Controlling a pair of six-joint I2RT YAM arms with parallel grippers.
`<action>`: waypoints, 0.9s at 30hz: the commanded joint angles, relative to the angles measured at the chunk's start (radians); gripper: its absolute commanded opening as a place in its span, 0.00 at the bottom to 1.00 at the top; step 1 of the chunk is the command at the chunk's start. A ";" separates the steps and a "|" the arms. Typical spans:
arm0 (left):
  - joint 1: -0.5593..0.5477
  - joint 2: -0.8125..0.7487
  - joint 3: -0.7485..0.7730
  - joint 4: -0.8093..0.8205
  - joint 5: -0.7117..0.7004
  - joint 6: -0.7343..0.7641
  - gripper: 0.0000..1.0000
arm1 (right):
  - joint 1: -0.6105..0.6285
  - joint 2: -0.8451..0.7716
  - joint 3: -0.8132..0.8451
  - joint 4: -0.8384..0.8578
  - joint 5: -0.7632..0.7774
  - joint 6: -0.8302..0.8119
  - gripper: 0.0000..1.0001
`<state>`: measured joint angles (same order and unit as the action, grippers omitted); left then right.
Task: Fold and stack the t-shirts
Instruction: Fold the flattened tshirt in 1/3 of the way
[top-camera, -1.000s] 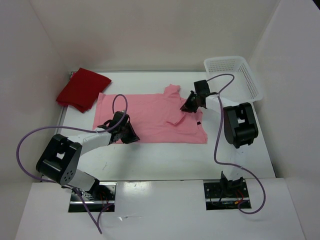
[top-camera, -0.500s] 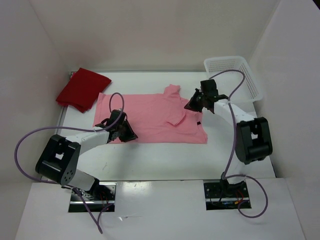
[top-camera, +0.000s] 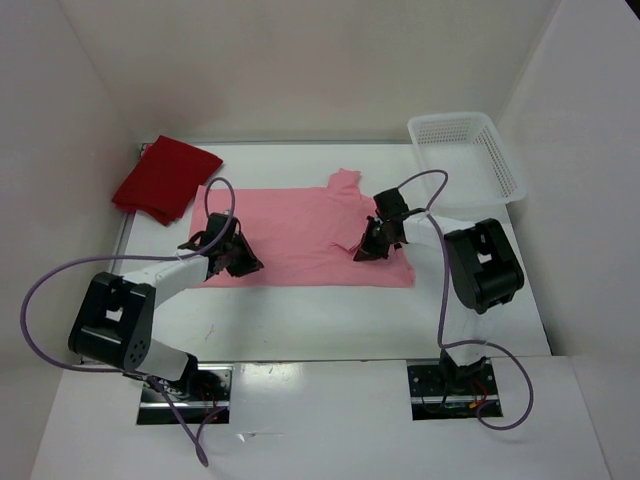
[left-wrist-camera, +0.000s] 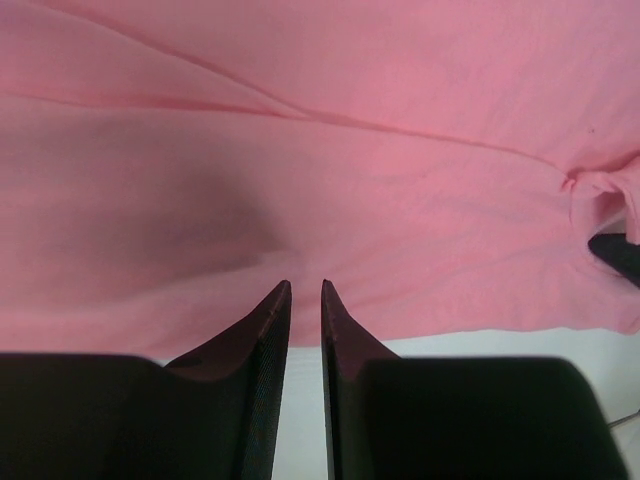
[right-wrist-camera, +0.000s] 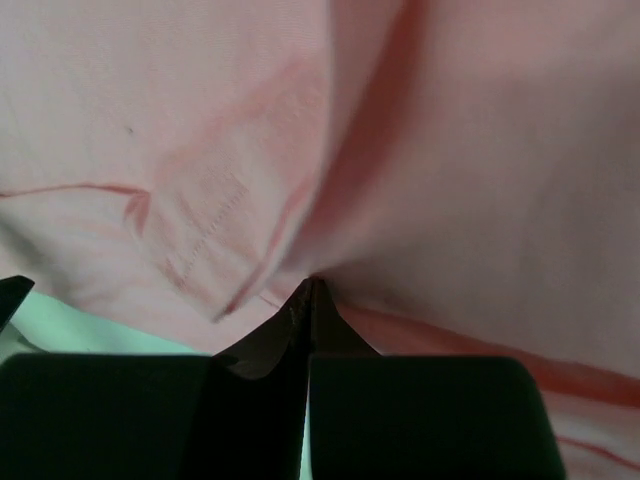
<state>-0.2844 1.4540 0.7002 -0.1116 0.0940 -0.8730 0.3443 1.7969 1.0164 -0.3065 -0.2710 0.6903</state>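
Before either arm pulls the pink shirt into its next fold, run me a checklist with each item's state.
1. Pinch by the right gripper on the light pink shirt: ok, shut on puckered cloth.
2. Hold by the left gripper at the near hem: cannot tell; jaws stand narrowly apart.
3. Cloth lying flat: not ok, rumpled around the pinch.
4. The dark red shirt folded at the far left: ok.
5. The basket off the cloth: ok.

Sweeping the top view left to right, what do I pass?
Folded dark red t-shirt → left gripper → right gripper → white mesh basket; the pink t-shirt spans under both grippers.
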 joint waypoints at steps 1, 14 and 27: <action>0.043 -0.038 0.019 -0.010 0.006 0.043 0.25 | 0.018 0.050 0.091 0.053 -0.036 0.005 0.00; 0.073 -0.063 0.010 -0.033 -0.019 0.087 0.29 | 0.018 0.227 0.366 0.067 0.026 0.026 0.00; 0.116 0.034 0.045 -0.112 0.125 0.172 0.33 | 0.176 -0.051 -0.013 0.099 0.006 0.061 0.02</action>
<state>-0.1703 1.4635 0.7147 -0.2005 0.1600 -0.7437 0.4797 1.7493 1.0260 -0.2481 -0.2577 0.7322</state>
